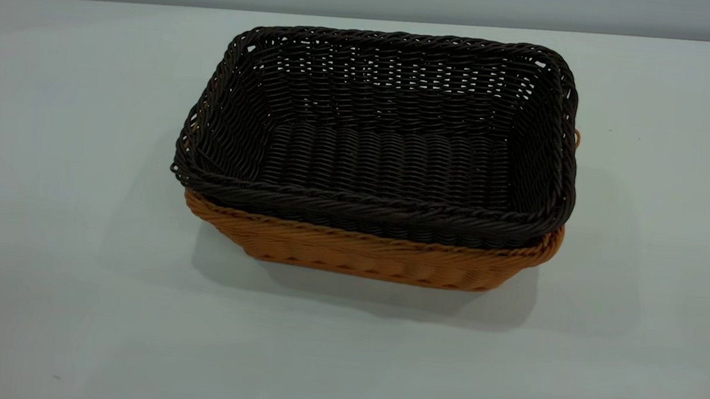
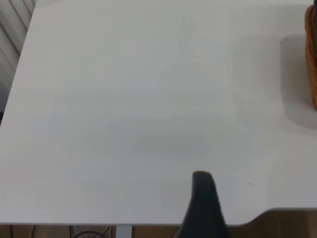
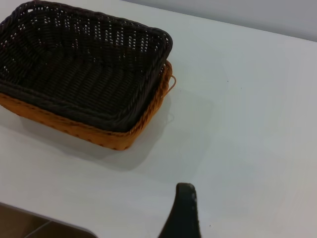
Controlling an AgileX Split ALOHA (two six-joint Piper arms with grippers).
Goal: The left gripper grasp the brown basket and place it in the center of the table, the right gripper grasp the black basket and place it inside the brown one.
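I see only one dark finger of the left gripper [image 2: 204, 206] and one of the right gripper [image 3: 182, 210], each cut off by its wrist picture's edge, so I cannot tell their state. The black basket [image 1: 386, 138] hides most of the brown basket [image 1: 363, 255]; my left wrist view catches only a sliver of the brown one.

Nested baskets [image 1: 384, 157] mid-table [image 1: 58, 212]; bare all around

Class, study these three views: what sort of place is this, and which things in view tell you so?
Probably a robot test bench or lab, not a home: a bare pale table, a black basket nested in a brown basket, and cables under the table edge in the left wrist view.
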